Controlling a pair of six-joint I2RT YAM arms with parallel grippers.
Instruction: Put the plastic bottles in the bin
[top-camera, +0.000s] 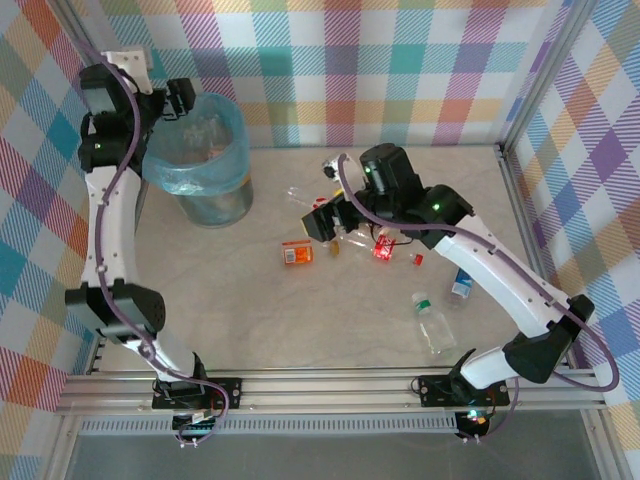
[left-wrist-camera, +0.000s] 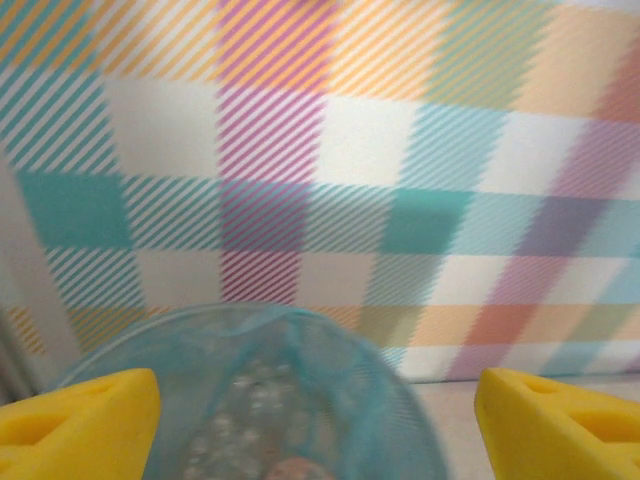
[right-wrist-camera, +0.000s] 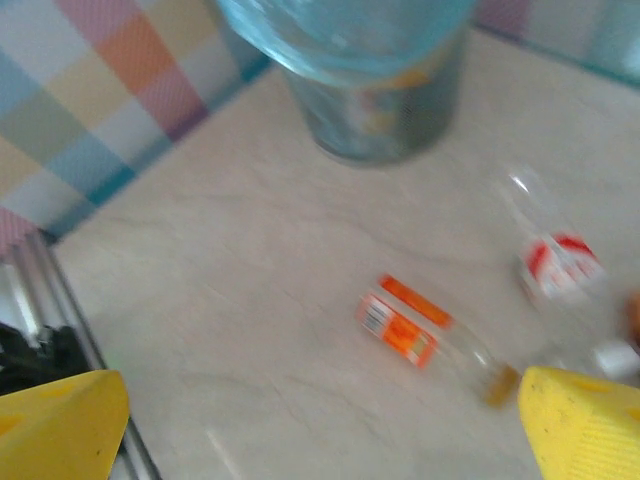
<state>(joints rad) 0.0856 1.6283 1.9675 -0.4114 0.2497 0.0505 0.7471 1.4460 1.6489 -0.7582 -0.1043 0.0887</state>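
There are 1 bin (top-camera: 226, 201) and at least 6 bottles (top-camera: 297, 254).

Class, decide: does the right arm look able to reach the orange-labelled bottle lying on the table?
Probably yes: the right arm holds open jaws near the orange-labelled bottle, nothing between.

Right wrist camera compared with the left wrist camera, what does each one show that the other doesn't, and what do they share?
Right wrist: an orange-labelled bottle and a red-labelled bottle lying on the table, the bin seen from its side. Left wrist: a look down into the bin's open top. Shared: the bin, the plaid wall, and open, empty yellow fingers on the right gripper and left gripper.
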